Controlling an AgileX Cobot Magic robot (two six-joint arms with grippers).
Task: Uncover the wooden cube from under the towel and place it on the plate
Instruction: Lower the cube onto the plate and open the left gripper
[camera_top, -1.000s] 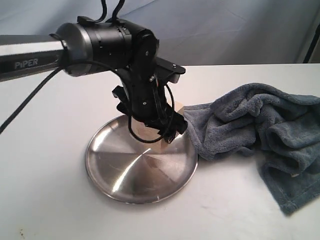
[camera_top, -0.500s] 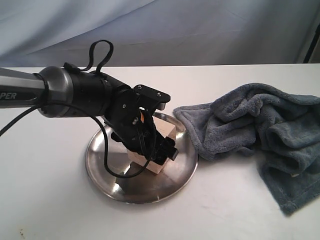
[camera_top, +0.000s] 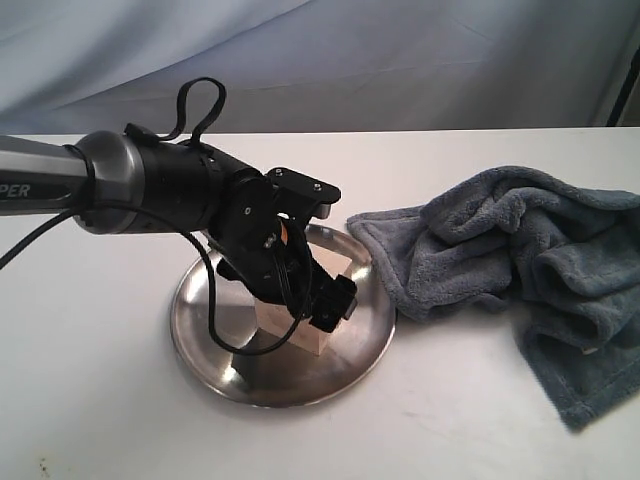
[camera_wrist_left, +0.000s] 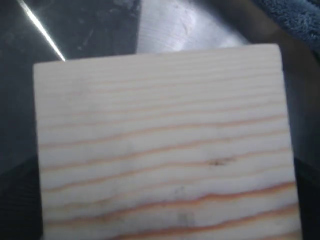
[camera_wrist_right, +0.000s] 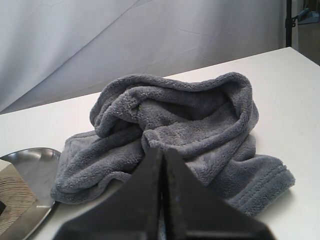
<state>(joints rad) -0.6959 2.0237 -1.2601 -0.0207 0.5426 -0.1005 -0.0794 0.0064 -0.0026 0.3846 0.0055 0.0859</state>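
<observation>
The wooden cube (camera_top: 322, 338), pale with reddish grain lines, sits low on the shiny steel plate (camera_top: 205, 345) and looks to be touching it. My left gripper (camera_top: 297, 297) is wide open over the cube, and the cube (camera_wrist_left: 160, 145) fills the left wrist view with the plate (camera_wrist_left: 90, 30) behind it. The grey-blue towel (camera_top: 500, 250) lies crumpled on the table to the plate's right, its edge reaching the rim. My right gripper (camera_wrist_right: 162, 155) is shut and empty, short of the towel (camera_wrist_right: 175, 120). It does not show in the exterior view.
The white table (camera_top: 100, 420) extends in front of and to the left of the plate. A pale blue backdrop (camera_top: 400, 60) hangs behind the table's far edge. The left arm's cable (camera_top: 200, 100) loops above its wrist.
The left arm swung down from above the plate's back rim and lowered the cube onto the plate. Over the last half second it barely moved. The towel stayed put.
</observation>
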